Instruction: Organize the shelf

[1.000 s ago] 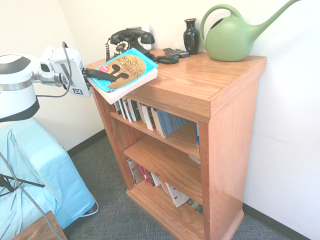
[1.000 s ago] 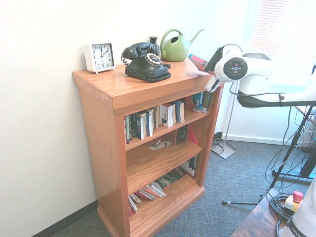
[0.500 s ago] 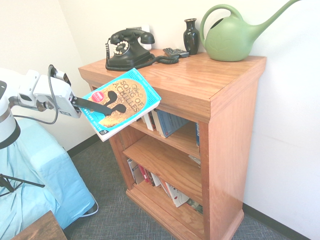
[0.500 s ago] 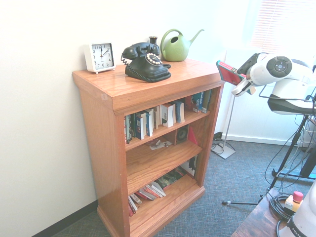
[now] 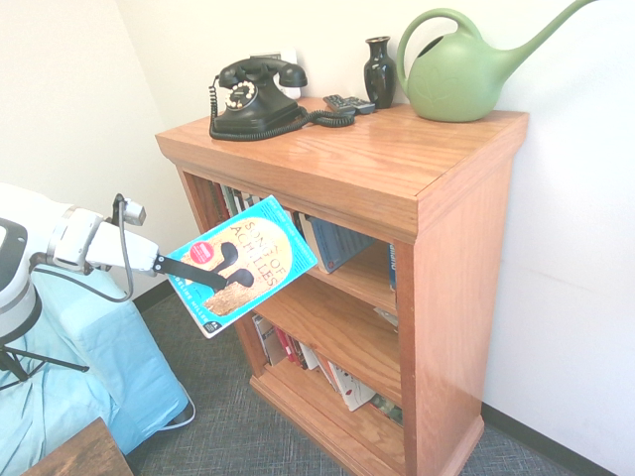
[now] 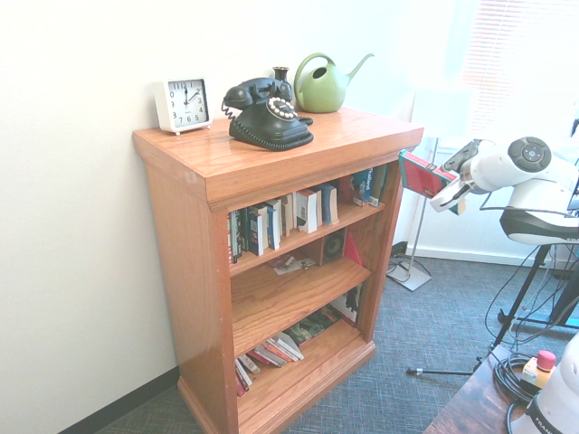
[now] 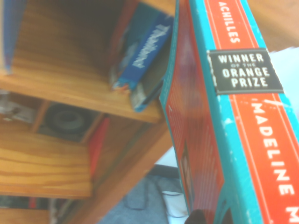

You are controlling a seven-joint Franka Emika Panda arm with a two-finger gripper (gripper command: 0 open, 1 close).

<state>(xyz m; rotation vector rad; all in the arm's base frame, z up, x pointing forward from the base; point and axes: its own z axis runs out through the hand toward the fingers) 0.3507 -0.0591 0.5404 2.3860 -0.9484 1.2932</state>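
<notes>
While the end effector (image 5: 213, 278) is clamped on a teal paperback (image 5: 243, 263) held tilted in the air just off the shelf's front corner, the shelf (image 5: 417, 188) stands against a pale wall on grey carpet (image 5: 228, 416) (its top carries a black telephone (image 5: 253, 94), vase (image 5: 379, 69) and green watering can (image 5: 461, 74)).

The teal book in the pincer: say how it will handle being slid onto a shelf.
The teal book likely stays stiff: it juts flat past the pincer without sagging. Held near one corner and tilted, it may pivot if bumped against the shelf. Probably light, a paperback.
</notes>
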